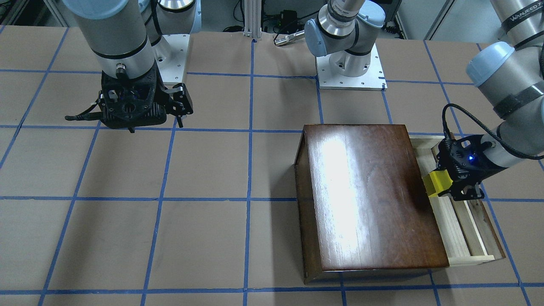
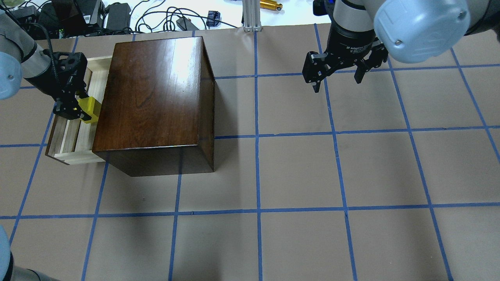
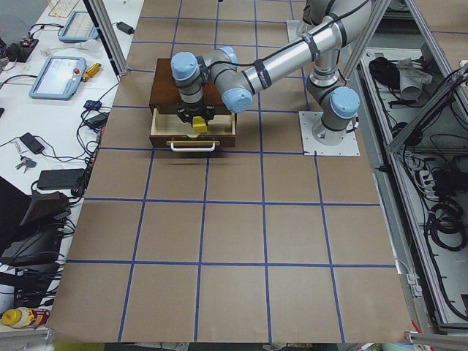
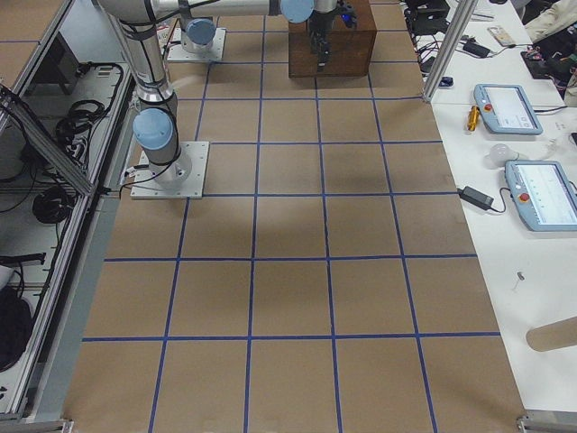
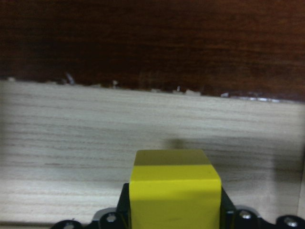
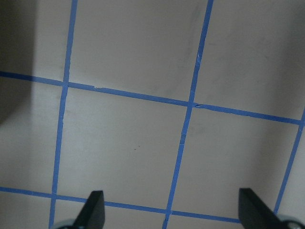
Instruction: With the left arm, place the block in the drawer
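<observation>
My left gripper is opening and letting go of the small yellow block over the open drawer, close to the dark brown box. In the front view the gripper with its blue light is letting go of the block above the pale drawer tray. The left wrist view shows the block between the fingers, with the drawer's pale floor just below. My right gripper is open and empty, hanging above the table far from the box.
The box stands on the brown, blue-taped table. The drawer's dark front panel lies beyond the gripper. Cables and devices lie past the table's far edge. The right wrist view shows only the taped table.
</observation>
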